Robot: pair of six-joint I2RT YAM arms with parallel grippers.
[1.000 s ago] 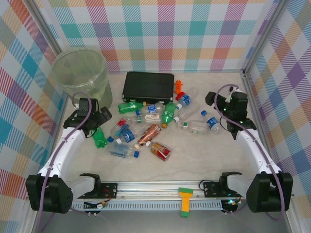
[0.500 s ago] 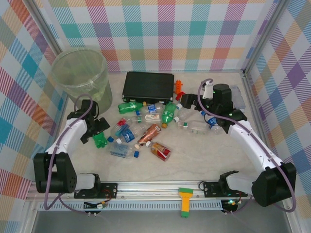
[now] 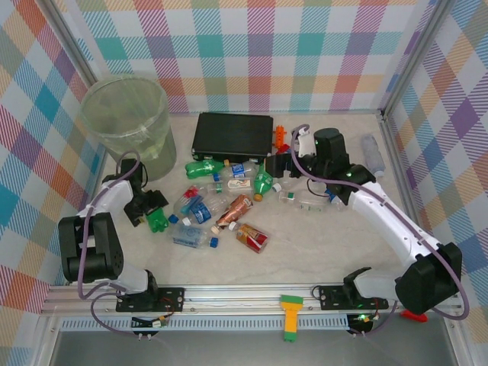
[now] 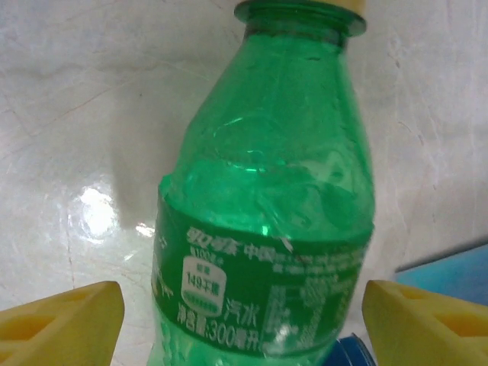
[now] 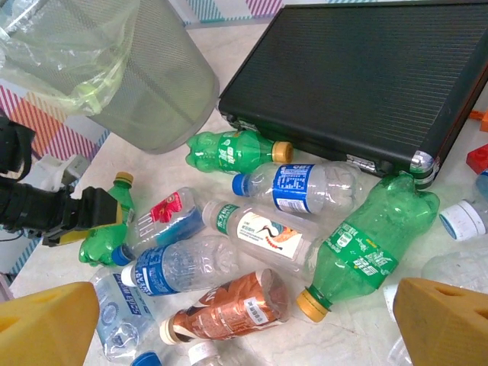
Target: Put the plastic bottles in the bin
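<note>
Near the table's (image 3: 320,244) left edge, your left gripper (image 3: 150,210) is straddling a green bottle (image 4: 267,191), fingers (image 4: 61,320) apart, not squeezing. Your right gripper (image 3: 279,165) is hanging wide open over the bottle pile (image 3: 229,202) mid-table; the bin (image 3: 145,141) is sitting in the far-left corner.

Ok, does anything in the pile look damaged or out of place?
Yes. The large green bottle beside the black case looks crumpled at its base, and one clear bottle lies alone by the right wall, apart from the pile.

Bright even light; glare spots the table (image 4: 84,130) beside a slightly blurred green bottle (image 4: 267,229).
</note>
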